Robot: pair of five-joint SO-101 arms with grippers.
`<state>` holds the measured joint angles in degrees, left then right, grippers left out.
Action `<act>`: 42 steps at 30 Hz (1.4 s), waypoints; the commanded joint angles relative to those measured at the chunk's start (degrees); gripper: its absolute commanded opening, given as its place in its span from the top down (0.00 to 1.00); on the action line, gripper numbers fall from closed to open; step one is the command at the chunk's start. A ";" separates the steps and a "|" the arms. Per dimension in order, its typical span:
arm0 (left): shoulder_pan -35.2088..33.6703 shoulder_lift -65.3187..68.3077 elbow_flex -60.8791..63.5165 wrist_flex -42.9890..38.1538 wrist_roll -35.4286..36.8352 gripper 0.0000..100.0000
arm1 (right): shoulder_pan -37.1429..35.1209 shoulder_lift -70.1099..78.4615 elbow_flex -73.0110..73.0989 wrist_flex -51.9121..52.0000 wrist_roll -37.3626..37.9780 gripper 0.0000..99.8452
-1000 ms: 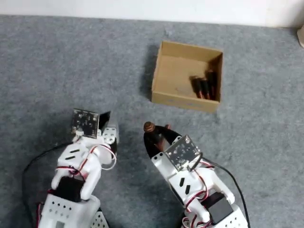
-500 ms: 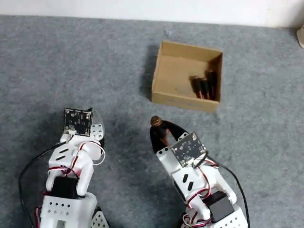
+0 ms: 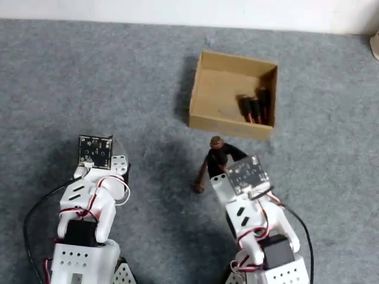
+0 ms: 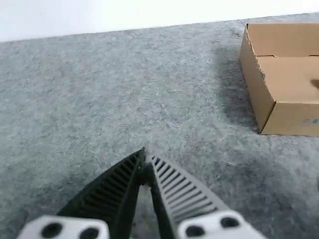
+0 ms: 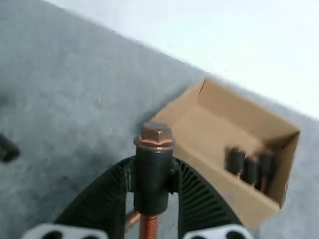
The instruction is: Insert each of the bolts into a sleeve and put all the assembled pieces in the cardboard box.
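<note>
Finds the left pincer nearest, low over bare counter, jaws brought together at the tips with nothing between them.

Finds the right pincer next, clamped about the dark sleeve near its middle. Records the bolt seated through that sleeve, copper-coloured head and flange above it, threaded shank showing below. From the high view, places the held piece above the counter, tilted, head toward the cardboard box and just short of its near wall.

Farthest, records the cardboard box open-topped, with several assembled pieces lying together against one side wall.

Judges the piece stiff, not fragile, and dense for its bulk. Suspects a smooth sleeve, liable to slip under a light hold. Expects the flange to stop the bolt one way only, so cautions against tipping it head-down. Recommends holding across the sleeve at mid-length, as at present, never on the bare shank.
</note>
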<state>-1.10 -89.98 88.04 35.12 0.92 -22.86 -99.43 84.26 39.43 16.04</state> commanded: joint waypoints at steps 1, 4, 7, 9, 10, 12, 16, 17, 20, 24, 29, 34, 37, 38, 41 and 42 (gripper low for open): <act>-2.07 0.13 -1.45 -1.14 -0.26 0.99 | 1.98 7.69 -6.02 -3.03 0.79 1.00; -5.58 0.13 -2.42 -0.88 0.26 0.99 | 4.26 16.13 -11.91 -6.81 0.70 1.00; -7.16 0.13 -2.51 -0.88 1.85 0.99 | 5.58 25.98 -18.68 -9.71 0.70 1.00; -7.16 0.13 -2.33 -0.97 1.85 0.99 | 6.29 33.54 -24.04 -9.98 0.79 1.00; -7.16 0.13 -2.33 -1.14 1.85 0.99 | 6.81 37.49 -26.86 -9.98 0.79 1.00; -7.16 0.13 -2.15 -1.14 1.85 0.99 | 8.22 45.49 -32.57 -10.07 0.62 1.00; -7.08 0.13 -2.15 -1.14 1.93 0.99 | 10.59 60.18 -43.91 -10.07 0.62 1.00; -7.08 0.13 -2.15 -1.14 1.93 0.99 | 11.03 63.43 -46.64 -10.07 0.62 1.00; -6.99 0.13 -2.07 -1.14 1.93 0.99 | 12.44 72.75 -54.29 -9.98 0.62 1.00; -6.64 0.13 -1.98 -0.88 1.93 0.99 | 14.20 84.62 -64.04 -9.80 0.62 1.00; -6.64 0.13 -1.98 -0.88 1.93 0.99 | 15.43 98.86 -75.30 -7.78 0.62 1.00; -6.64 0.13 -1.98 -0.88 1.93 0.99 | 15.60 111.87 -86.99 -3.21 0.62 1.00; -6.64 0.13 -1.98 -0.88 1.93 0.99 | 15.60 118.73 -92.44 -1.98 0.62 1.00; -6.64 0.13 -1.98 -0.88 1.93 0.99 | 15.60 120.75 -94.02 -1.54 0.62 1.00; -6.64 0.13 -1.98 -0.88 1.93 0.99 | 15.60 126.37 -98.33 0.22 0.62 1.00; -6.55 0.13 -1.98 -0.88 1.93 0.99 | 15.60 127.87 -99.47 0.84 0.62 1.00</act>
<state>-7.78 -89.98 87.96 35.12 2.33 -8.09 26.90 -9.27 39.16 16.13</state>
